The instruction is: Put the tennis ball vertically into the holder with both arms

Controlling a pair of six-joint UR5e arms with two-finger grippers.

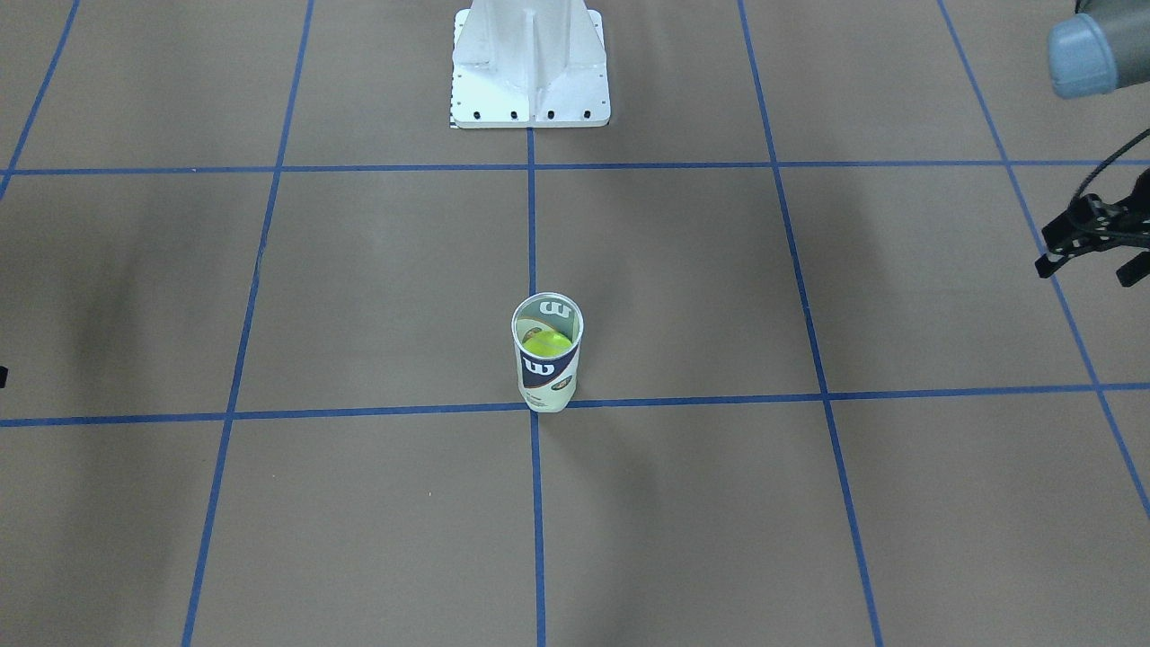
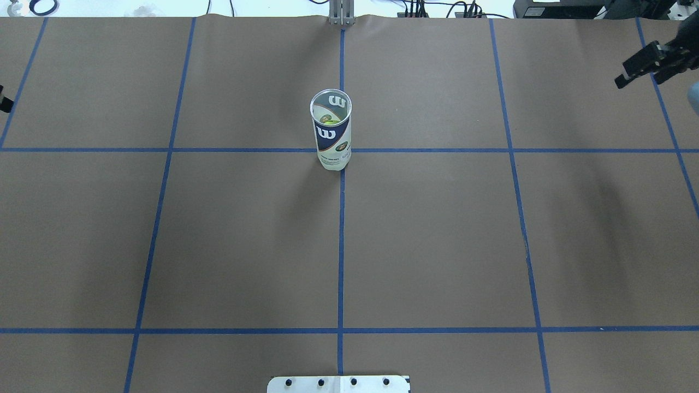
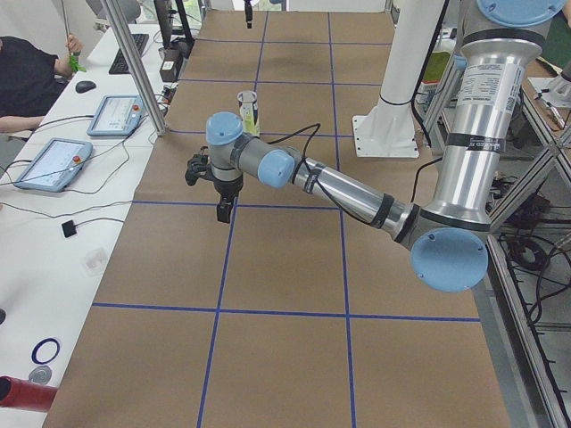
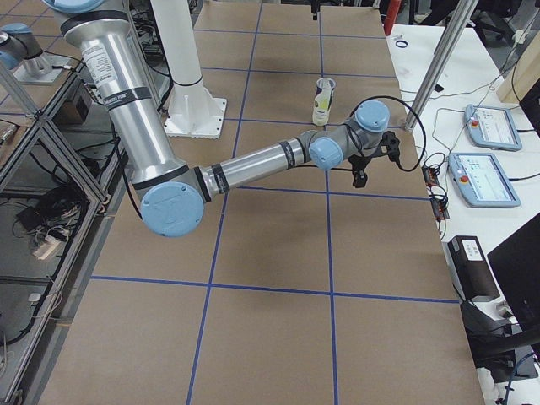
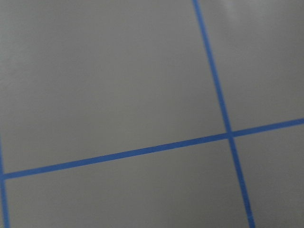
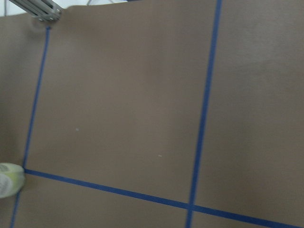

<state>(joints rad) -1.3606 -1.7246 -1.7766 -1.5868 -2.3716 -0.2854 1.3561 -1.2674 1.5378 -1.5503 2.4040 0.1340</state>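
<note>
Yellow-green tennis ball (image 1: 547,342) sits inside the holder (image 1: 547,367), which stands upright on the brown table (image 1: 359,296) at a blue tape crossing. The left gripper (image 1: 1084,265) and right gripper (image 2: 640,76) hang spread and empty, well apart from it.

white "W" logo on holder (image 1: 547,367) label; small print unreadable

Bare table (image 2: 437,245) lies all round the upright holder (image 2: 331,139); the white pedestal (image 1: 530,63) stands well apart
</note>
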